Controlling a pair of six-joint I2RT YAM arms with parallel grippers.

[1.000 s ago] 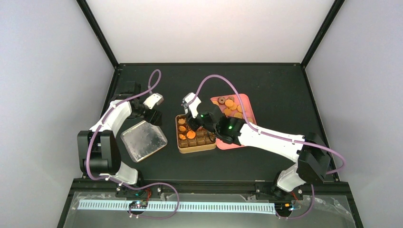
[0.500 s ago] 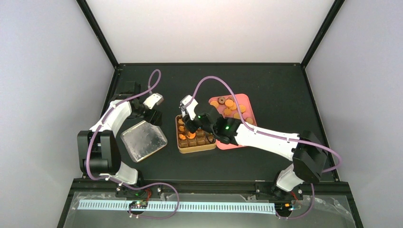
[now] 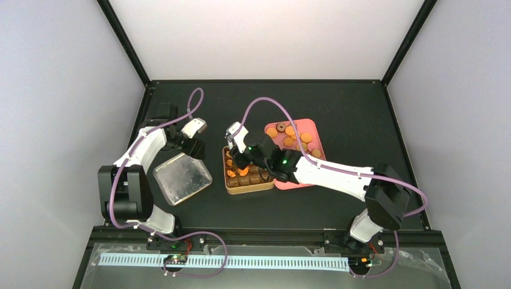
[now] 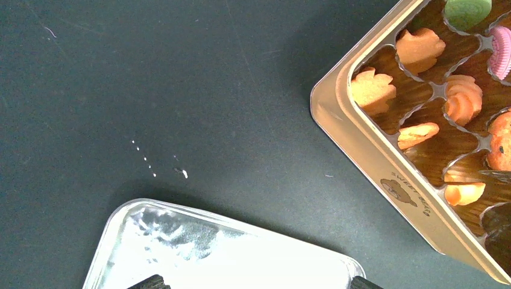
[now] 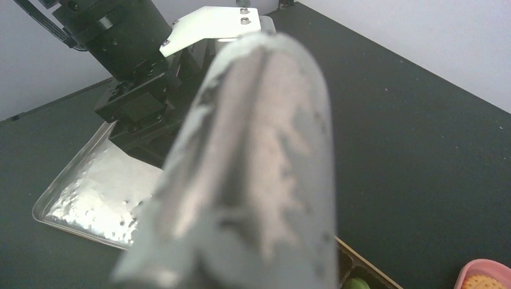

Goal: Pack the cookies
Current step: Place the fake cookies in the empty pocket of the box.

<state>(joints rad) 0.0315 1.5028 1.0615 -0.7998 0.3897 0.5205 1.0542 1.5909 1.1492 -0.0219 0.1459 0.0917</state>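
The cookies lie in two places: several orange and one dark one on the pink tray (image 3: 313,155), and several in the brown compartmented tin (image 3: 248,188). In the left wrist view the tin (image 4: 361,144) holds orange cookies (image 4: 420,49), a green one (image 4: 467,9) and a pink one (image 4: 501,45). My right gripper (image 3: 240,158) is over the tin, shut on the metal tongs (image 5: 265,168), which block most of its own view. A tong tip (image 4: 494,174) shows just above an orange cookie (image 4: 463,192). My left gripper (image 4: 256,283) is open above the silver lid (image 4: 229,259).
The silver lid (image 3: 182,177) lies left of the tin, with the left gripper (image 3: 194,147) at its far corner. The pink tray touches the tin's right side. A few white crumbs (image 4: 181,173) lie on the black table. Black frame posts stand at the back corners.
My right gripper has moved a little left and nearer over the tin with the tongs. The left arm has not moved.
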